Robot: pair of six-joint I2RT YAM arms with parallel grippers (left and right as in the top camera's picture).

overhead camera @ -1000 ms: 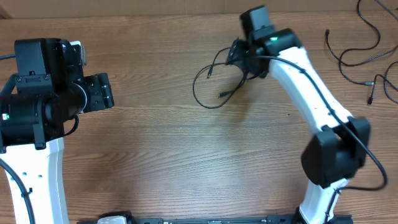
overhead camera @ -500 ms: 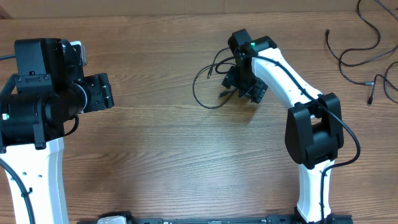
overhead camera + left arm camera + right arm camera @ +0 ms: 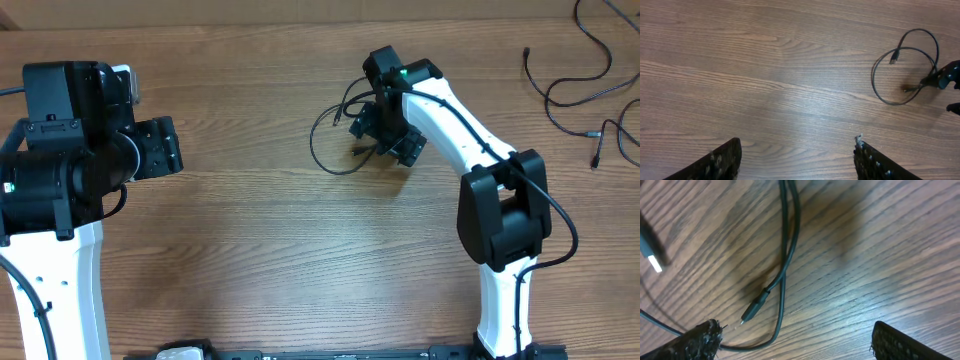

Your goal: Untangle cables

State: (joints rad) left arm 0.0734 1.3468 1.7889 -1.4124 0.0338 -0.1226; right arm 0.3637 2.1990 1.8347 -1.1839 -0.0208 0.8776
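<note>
Since the cords are thin, limp and light, I judge they will drag and snag rather than lift cleanly. A pinch just behind a plug (image 3: 754, 309) looks safest. One looped cord (image 3: 873, 80) lies toward the desk's (image 3: 300, 260) far edge, right of middle, under the right tool (image 3: 795, 340), spread wide and empty. More cords (image 3: 545, 95) lie at the far right corner. The left tool (image 3: 797, 160), also spread, hangs empty near the left edge.

The left arm (image 3: 70, 270), white with black joints, ends in the left gripper (image 3: 160, 148), a black two-finger claw pointing mostly downward, its padded fingers (image 3: 722, 160) spread wide. The white right arm (image 3: 455, 120) folds at its black elbow (image 3: 503, 215). Ahead of the elbow, the right gripper (image 3: 383, 135) tilts downward, its fingers (image 3: 697, 340) wide apart.
</note>
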